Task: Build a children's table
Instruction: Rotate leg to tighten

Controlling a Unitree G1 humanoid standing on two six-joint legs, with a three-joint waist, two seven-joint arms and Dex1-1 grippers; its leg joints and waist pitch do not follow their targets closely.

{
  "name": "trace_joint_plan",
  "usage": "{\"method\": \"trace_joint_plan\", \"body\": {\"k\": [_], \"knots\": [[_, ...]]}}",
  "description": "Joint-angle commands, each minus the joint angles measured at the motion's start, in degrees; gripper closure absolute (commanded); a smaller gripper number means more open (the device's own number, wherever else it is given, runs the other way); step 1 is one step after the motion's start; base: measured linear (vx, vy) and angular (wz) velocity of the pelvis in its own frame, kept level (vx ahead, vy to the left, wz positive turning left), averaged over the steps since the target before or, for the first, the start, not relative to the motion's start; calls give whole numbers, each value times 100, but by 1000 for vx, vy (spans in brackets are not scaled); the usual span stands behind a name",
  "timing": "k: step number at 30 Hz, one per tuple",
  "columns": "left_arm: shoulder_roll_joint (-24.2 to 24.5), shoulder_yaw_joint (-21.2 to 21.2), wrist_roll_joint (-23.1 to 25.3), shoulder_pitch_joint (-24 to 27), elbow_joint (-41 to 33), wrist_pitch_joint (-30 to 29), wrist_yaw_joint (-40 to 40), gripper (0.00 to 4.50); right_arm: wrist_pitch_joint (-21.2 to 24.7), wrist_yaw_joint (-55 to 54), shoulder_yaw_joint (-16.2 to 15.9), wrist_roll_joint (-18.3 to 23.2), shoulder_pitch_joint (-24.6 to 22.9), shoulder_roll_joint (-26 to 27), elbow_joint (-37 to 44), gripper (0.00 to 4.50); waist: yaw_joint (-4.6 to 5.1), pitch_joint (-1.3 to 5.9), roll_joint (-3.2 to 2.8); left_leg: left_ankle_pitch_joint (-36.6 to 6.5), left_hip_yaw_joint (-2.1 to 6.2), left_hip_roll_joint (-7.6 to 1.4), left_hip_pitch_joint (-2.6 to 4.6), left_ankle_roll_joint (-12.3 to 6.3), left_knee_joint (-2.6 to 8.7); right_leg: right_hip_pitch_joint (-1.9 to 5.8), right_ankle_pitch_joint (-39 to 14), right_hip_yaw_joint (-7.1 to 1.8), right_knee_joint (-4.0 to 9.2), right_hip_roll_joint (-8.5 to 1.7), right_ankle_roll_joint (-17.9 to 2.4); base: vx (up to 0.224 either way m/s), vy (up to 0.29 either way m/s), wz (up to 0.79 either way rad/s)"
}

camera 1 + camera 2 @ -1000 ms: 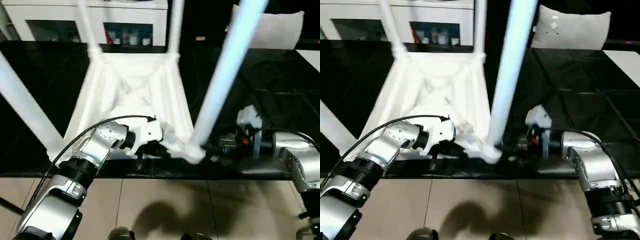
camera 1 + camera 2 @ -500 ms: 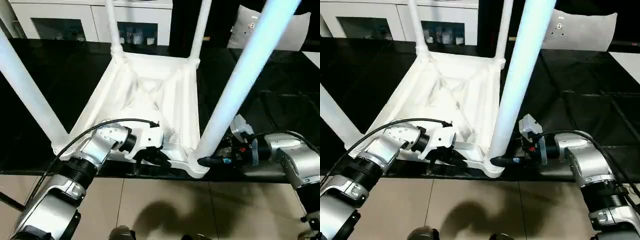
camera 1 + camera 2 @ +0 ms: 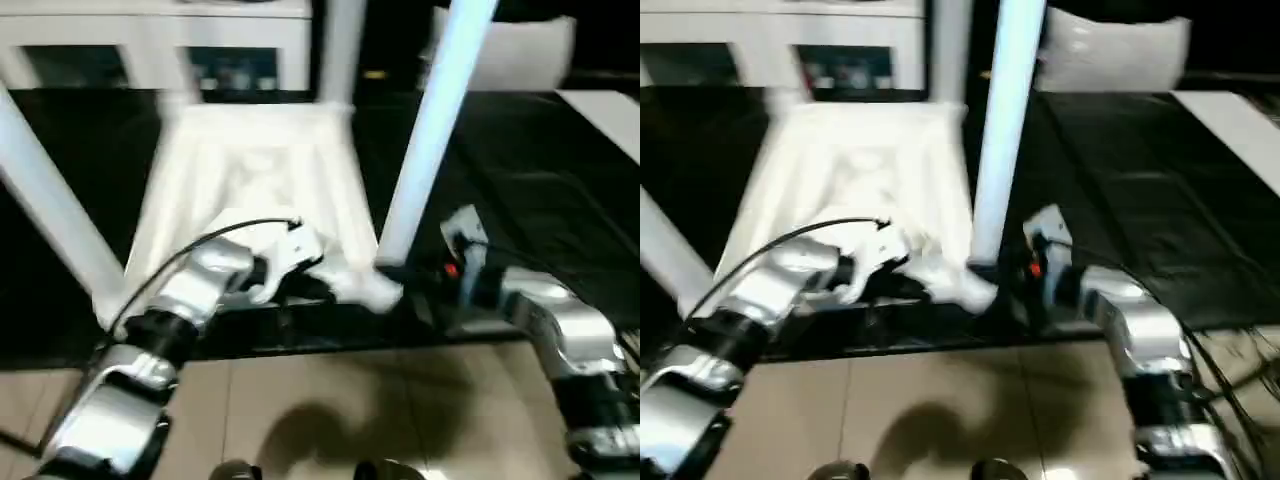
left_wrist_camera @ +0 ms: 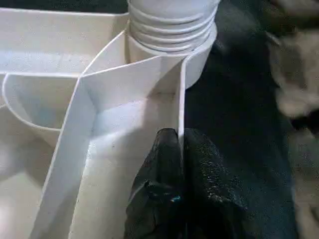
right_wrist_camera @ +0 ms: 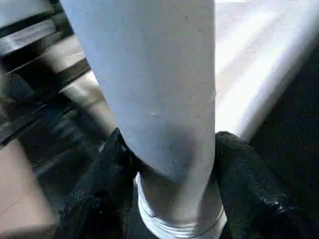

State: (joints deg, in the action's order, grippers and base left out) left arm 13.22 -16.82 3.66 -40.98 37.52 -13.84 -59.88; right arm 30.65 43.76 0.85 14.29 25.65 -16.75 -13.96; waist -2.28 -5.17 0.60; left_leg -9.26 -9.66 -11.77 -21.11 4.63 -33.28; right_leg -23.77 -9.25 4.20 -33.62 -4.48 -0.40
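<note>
Left eye view shows the whole picture shifted since a second ago, while the upturned tabletop (image 3: pixel 255 170) lies on the black bench (image 3: pixel 520 180) with its near edge at the bench's front edge, floor below. Right hand (image 5: pixel 167 199), a second ago short of the near-right leg (image 3: pixel 425 150), now has its fingers (image 5: pixel 249 194) clasping that leg's base. Left hand (image 4: pixel 182 164) is clenched on the tabletop's thin side wall just beside the corner socket (image 4: pixel 172 37). Both forearms reach in low from the front; bare bench spreads to the right.
</note>
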Motion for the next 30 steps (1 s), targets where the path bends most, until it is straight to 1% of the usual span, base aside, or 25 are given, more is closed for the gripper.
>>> {"method": "trace_joint_plan", "body": {"k": [1,2,3,4,5,6,7,8,10,12,13,14,15,16,18,19,20,21,23,25,26,27,28,29,30], "knots": [[-425,112,-197,-109,42,-184,522,450,308,-805,-110,-111,138,430,-121,248,23,279,53,-2032,103,-15,1,21,452,259,-3624,-104,629,-335,-350,0,0,0],[-523,172,-202,-155,96,-233,710,450,320,-1083,-67,-168,191,554,-184,248,35,257,43,-2037,101,-11,13,-10,460,247,-3576,-104,645,-332,-363,0,0,0],[-523,172,-202,-155,96,-233,710,450,320,-1083,-67,-168,191,554,-184,248,35,269,54,-1984,76,0,32,-102,454,244,-3466,-120,669,-328,-379,0,0,0],[-683,243,-192,-213,132,-308,981,450,190,-1495,56,-214,288,765,-330,248,44,239,28,-1994,54,-7,47,-159,463,202,-3354,-152,673,-313,-442,0,0,0],[-796,249,-169,-248,143,-311,1104,450,-157,-1653,140,-218,367,878,-491,215,45,238,22,-2021,60,-14,54,-159,465,191,-3342,-149,669,-323,-470,0,0,0],[-805,248,-166,-250,143,-312,1112,450,-184,-1667,149,-217,373,887,-503,195,49,250,26,-2025,57,-10,57,-172,463,203,-3247,-154,662,-319,-513,0,0,0],[-841,229,-126,-257,122,-320,1140,450,-278,-1725,242,-169,401,957,-524,181,35,257,31,-1922,52,-21,42,-223,472,222,-3006,-179,636,-317,-577,0,0,0],[-833,203,-99,-249,94,-309,1113,450,-258,-1673,282,-117,392,965,-488,179,31,257,32,-1847,44,-22,37,-256,474,220,-2861,-194,621,-312,-622,0,0,0],[-807,170,-70,-234,67,-287,1081,450,-270,-1545,278,-83,360,926,-435,159,-13,262,35,-1679,2,-32,63,-356,467,216,-2420,-244,578,-297,-808,0,0,0],[-714,92,-8,-186,20,-132,968,450,-314,-1218,234,-71,245,770,-288,133,-39,270,37,-1510,-3,-40,42,-444,467,251,-2123,-258,537,-296,-909,0,0,0],[-655,50,7,-152,-6,-55,865,450,-368,-1058,231,-52,191,678,-232,133,-53,270,37,-1428,-3,-45,24,-488,466,268,-2037,-259,524,-305,-932,0,0,0],[-529,-69,47,-100,-26,203,646,450,-447,-766,216,6,118,480,-171,126,-63,267,27,-1407,-9,-41,24,-516,464,266,-2039,-261,534,-307,-935,0,0,0],[-422,-168,68,-50,-50,358,441,450,-539,-464,195,58,56,297,-136,103,-80,284,32,-1341,-15,-43,24,-551,455,276,-1952,-264,527,-313,-944,0,0,0],[-342,-231,76,-16,-71,433,275,450,-608,-225,174,78,16,138,-125,94,-108,305,21,-1212,-13,-60,18,-586,448,299,-1713,-265,491,-324,-1018,50,-24,3],[-195,-325,62,54,-130,662,-84,450,-720,198,139,102,-36,-155,-127,81,-122,299,34,-1037,-35,-56,5,-659,438,300,-1413,-268,462,-306,-1131,0,0,0],[-103,-369,39,90,-174,743,-317,450,-800,495,91,93,-64,-365,-131,70,-140,320,30,-926,-35,-62,2,-702,425,330,-1251,-265,433,-318,-1203,0,0,0],[-45,-403,34,100,-188,811,-458,450,-842,696,51,82,-74,-499,-141,70,-154,328,21,-862,-45,-71,14,-733,418,321,-1128,-274,423,-322,-1263,0,0,0],[46,-467,54,102,-183,935,-628,450,-898,992,-28,61,-95,-689,-128,51,-164,325,8,-807,-50,-82,21,-776,414,315,-963,-267,402,-313,-1356,0,0,0],[132,-537,84,87,-138,1091,-801,450,-882,1310,-123,57,-102,-888,-124,44,-195,335,-3,-752,-47,-108,20,-794,409,327,-775,-255,360,-308,-1458,0,0,0],[272,-652,101,84,-121,1305,-1114,450,-908,1860,-319,56,-137,-1214,-72,44,-224,326,-5,-790,-41,-114,17,-802,407,342,-800,-241,360,-293,-1472,0,0,0],[343,-714,92,81,-129,1423,-1308,450,-939,2189,-430,70,-144,-1383,-65,44,-260,321,-11,-814,-51,-129,31,-786,407,325,-815,-255,358,-309,-1479,0,0,0],[364,-731,86,80,-131,1460,-1370,450,-947,2291,-461,79,-144,-1432,-66,44,-267,346,7,-831,-51,-129,35,-787,400,340,-826,-249,351,-308,-1491,0,0,0],[440,-789,33,84,-180,1548,-1683,450,-1030,2782,-588,136,-119,-1608,-95,44,-283,331,-3,-901,-52,-147,30,-766,405,332,-882,-256,348,-329,-1517,0,0,0],[465,-813,14,89,-208,1585,-1811,450,-1066,2967,-625,171,-96,-1654,-120,70,-293,336,3,-997,-53,-148,34,-747,401,333,-993,-254,362,-339,-1517,0,0,0],[476,-824,6,92,-225,1597,-1868,450,-1077,3035,-637,188,-84,-1668,-132,70,-293,330,6,-1021,-54,-150,34,-731,404,329,-1035,-257,362,-341,-1511,0,0,0]]}}
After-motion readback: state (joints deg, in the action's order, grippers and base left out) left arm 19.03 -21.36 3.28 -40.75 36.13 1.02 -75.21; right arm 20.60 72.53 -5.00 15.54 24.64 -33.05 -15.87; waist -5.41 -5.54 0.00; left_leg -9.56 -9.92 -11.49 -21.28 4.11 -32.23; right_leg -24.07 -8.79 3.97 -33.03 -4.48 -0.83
